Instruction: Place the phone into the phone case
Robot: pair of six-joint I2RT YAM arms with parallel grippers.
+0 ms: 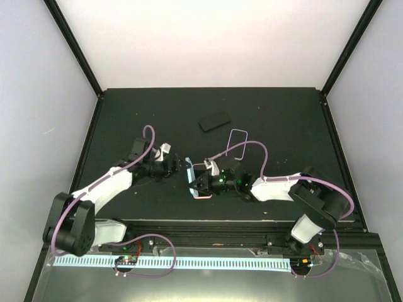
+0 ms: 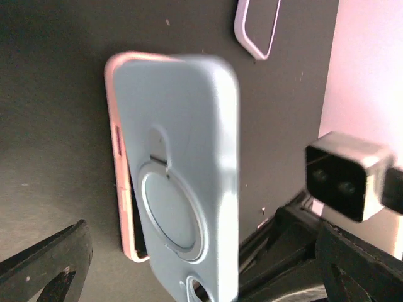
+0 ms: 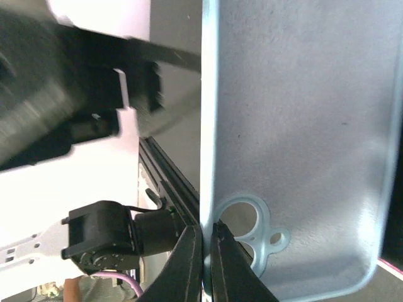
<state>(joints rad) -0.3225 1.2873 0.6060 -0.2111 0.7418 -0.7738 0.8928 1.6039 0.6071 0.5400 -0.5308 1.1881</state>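
A light blue phone case with a round ring on its back stands tilted on edge over a pink-edged phone that lies on the black table. My right gripper is shut on the case's thin side wall beside the camera cutout. In the top view, the case and phone sit between the two arms. The right gripper is at the case. My left gripper is open with its fingers wide on either side of the case, not touching it. From above, the left gripper sits just left of the case.
A clear case lies behind the right arm and also shows in the left wrist view. A black flat slab lies further back near the middle. The table's raised black rim runs along its sides.
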